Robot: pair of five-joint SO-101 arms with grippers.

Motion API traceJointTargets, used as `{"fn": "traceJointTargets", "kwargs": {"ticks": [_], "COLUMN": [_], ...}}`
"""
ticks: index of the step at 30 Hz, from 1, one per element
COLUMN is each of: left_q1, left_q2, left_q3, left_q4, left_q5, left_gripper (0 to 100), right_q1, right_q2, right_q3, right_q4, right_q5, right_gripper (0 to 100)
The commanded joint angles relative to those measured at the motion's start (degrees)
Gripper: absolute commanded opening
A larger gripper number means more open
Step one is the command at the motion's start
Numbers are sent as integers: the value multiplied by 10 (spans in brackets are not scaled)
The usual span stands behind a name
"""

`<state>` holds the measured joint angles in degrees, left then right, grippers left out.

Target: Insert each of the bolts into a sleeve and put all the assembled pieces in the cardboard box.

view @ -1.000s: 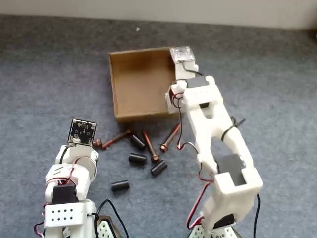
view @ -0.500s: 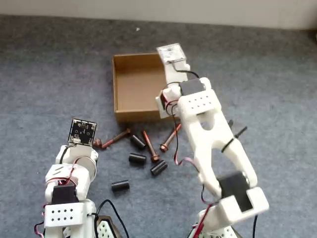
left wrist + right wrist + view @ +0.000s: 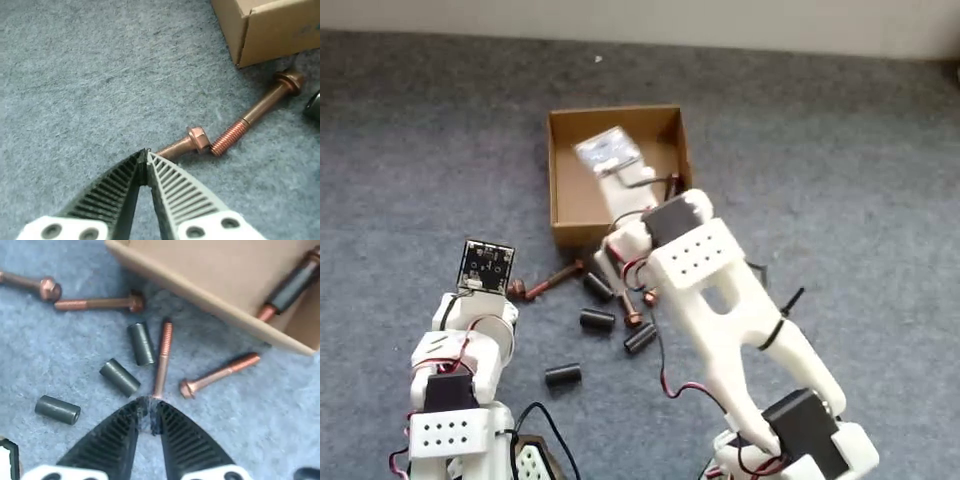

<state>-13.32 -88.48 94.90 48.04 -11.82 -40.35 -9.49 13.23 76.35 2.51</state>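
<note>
High view: right arm (image 3: 720,300) covers part of cardboard box (image 3: 570,180) twd far edge of tabletop (image 3: 420,120). Left wrist: left tool (image 3: 146,152) pressed together, hides shaft of one bolt (image 3: 192,142). Right wrist: right tool (image 3: 150,407) pressed together; sleeved bolt (image 3: 290,282) in box, cut off at frame edge

**A:** How many bolts are lying loose?

**B:** Four, all copper: first bolt (image 3: 27,281), second bolt (image 3: 95,303), third bolt (image 3: 161,359), fourth bolt (image 3: 220,371).

**A:** And loose sleeves?

**B:** Also four, all black: first sleeve (image 3: 598,288), second sleeve (image 3: 597,321), third sleeve (image 3: 640,338), fourth sleeve (image 3: 563,375).

**A:** Any put together?

**B:** One assembled piece (image 3: 292,282), a bolt through a sleeve.

**A:** Boxes?

**B:** One cardboard box (image 3: 570,200).
</note>
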Motion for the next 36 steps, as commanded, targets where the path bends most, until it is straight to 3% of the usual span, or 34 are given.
{"fn": "traceJointTargets", "kwargs": {"ticks": [1,5,16,32,36], "left_q1": [-58,-80,-79,-79,-66], "left_q2": [-5,-5,-5,-5,-5], "left_q3": [-18,-21,-21,-21,-20], "left_q4": [-14,-13,-14,-12,-12], "left_q5": [-6,-5,-5,-6,-7], "left_gripper": [7,7,7,7,7], "right_q1": [-37,-57,-81,-65,-70], "right_q2": [16,73,227,251,288], "right_q3": [0,0,-92,-148,-151], "right_q4": [-42,-48,-64,-63,-63], "right_q5": [-5,-5,-5,-1,0], "right_gripper": [40,115,119,122,166]}}
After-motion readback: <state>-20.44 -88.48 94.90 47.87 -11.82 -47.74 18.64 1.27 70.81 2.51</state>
